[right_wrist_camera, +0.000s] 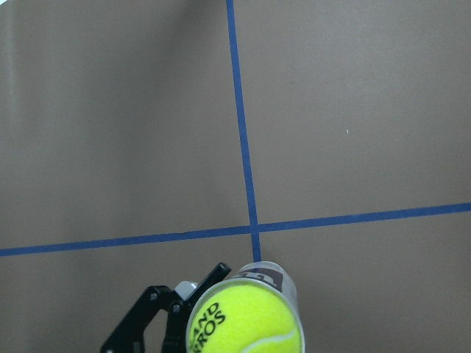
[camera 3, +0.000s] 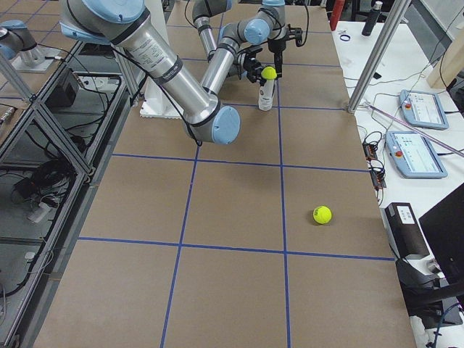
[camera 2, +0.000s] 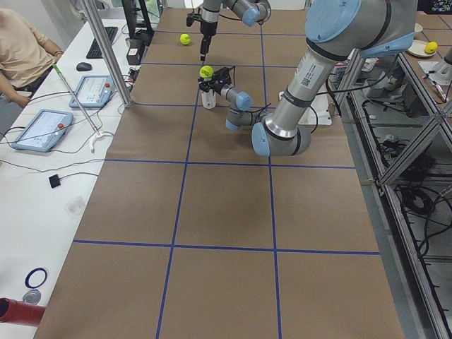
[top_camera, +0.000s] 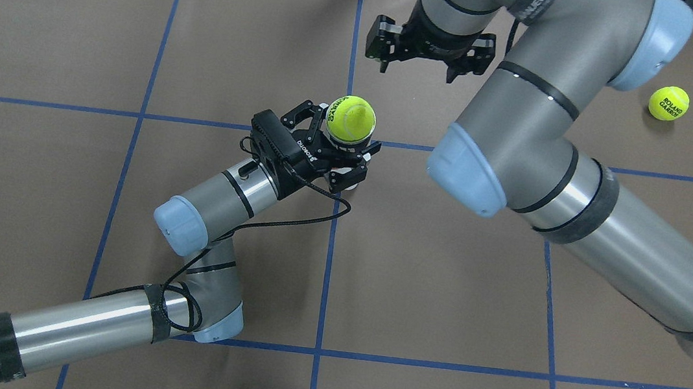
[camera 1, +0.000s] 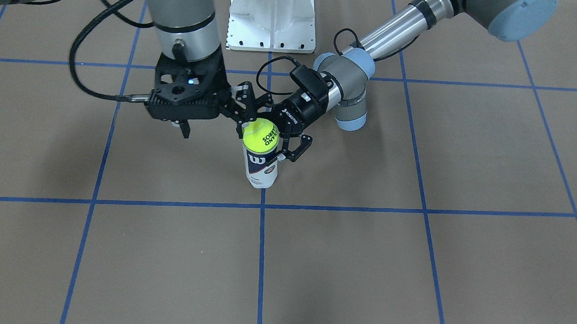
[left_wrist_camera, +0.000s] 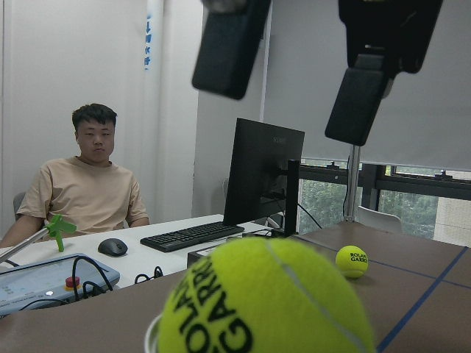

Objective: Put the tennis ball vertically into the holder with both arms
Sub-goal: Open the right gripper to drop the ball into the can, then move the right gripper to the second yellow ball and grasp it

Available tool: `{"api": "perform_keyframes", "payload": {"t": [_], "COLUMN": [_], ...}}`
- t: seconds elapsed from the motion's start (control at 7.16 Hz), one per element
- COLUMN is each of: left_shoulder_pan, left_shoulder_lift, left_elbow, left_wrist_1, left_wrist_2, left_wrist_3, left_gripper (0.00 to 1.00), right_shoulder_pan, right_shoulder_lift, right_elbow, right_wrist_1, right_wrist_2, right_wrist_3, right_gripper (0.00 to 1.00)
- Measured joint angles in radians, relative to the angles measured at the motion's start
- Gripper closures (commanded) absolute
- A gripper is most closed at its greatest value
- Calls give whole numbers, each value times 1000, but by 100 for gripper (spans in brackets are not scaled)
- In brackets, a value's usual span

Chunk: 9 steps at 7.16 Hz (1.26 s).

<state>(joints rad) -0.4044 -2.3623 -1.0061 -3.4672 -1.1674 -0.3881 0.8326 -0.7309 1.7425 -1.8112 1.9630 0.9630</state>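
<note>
Left of centre in the overhead view, the left gripper (top_camera: 339, 154) had its fingers open around the upright Wilson ball can (camera 1: 261, 166). The tennis ball (top_camera: 350, 118) sat on the can's open mouth, only partly in. Just above, at the frame's top centre, the right gripper (top_camera: 430, 46) hung apart from the ball, its jaws spread open and empty. A second tennis ball (top_camera: 669, 103) lay far right.
</note>
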Motion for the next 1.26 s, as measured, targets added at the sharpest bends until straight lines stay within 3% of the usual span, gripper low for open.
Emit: {"api": "perform_keyframes", "payload": {"t": [0.28, 0.42, 0.84, 1.26], "left_shoulder_pan": [0, 0, 0, -2], "left_shoulder_lift": [0, 0, 0, 1], "left_elbow": [-1, -1, -2, -2], "left_wrist_1": [-1, -1, -1, -3], "left_wrist_2": [0, 0, 1, -1], "left_wrist_3": [0, 0, 0, 0], "left_gripper": [2, 2, 2, 2], "right_shoulder_pan": [142, 210, 344, 370], "right_shoulder_lift": [-78, -93, -164, -240], "right_elbow": [-65, -153, -485, -705], "right_wrist_1": [13, 57, 373, 654], "right_wrist_2": [58, 79, 108, 78], "right_wrist_3": [-281, -415, -691, -798], "right_gripper": [1, 0, 0, 0]}}
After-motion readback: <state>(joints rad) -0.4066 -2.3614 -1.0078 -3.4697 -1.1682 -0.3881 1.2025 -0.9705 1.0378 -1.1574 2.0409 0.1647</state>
